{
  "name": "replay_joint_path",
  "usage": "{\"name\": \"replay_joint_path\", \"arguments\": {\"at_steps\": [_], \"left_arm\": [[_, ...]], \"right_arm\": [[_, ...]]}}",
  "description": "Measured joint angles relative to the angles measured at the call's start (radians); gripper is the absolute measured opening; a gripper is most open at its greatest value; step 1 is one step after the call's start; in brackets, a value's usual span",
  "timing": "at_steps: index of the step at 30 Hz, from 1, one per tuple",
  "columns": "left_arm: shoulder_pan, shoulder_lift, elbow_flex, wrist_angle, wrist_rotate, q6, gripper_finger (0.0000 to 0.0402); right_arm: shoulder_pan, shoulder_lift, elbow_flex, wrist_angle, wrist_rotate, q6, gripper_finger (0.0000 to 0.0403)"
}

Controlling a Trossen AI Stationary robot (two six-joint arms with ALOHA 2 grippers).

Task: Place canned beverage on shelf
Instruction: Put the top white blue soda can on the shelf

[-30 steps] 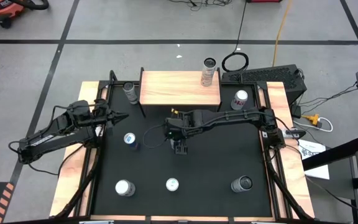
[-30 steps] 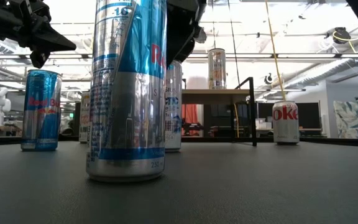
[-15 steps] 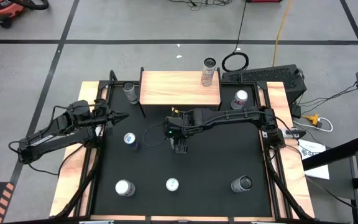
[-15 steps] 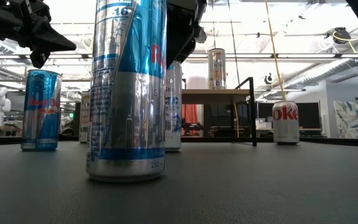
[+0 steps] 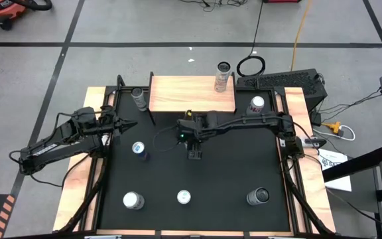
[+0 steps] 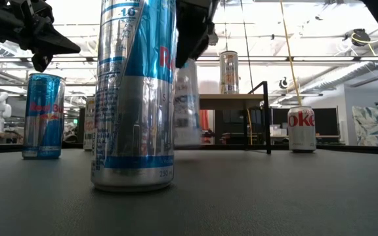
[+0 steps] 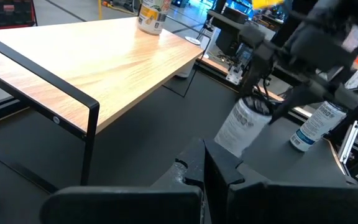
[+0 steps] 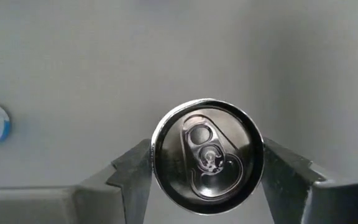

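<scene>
Can [image 8: 207, 155] clamped btwn right pincer [image 8: 207, 177] fingers, off mat.

The left tool [image 7: 205, 163] pointed, fingers together, past the shelf [image 7: 92, 59] toward a white can [image 7: 240, 126] gripped by the right tool [image 7: 272, 102].

The right gripper [image 8: 207, 171] reaches over mid-table, fingers clamped on a can [image 8: 207, 156]; the left gripper [image 5: 130, 124] waits at the table's left, fingers together
</scene>
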Motion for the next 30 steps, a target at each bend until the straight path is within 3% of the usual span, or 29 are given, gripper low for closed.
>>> {"name": "replay_joint_path", "arguments": {"at_steps": [13,30], "left_arm": [[0.000,0.000,0.000,-0.001,0.000,0.000,0.0000],[0.000,0.002,-0.001,-0.003,0.000,-0.002,0.0000]], "right_arm": [[-0.068,-0.002,0.276,-0.186,0.004,-0.024,0.0217],[-0.184,-0.132,0.278,-0.177,0.078,-0.084,0.0217]]}}
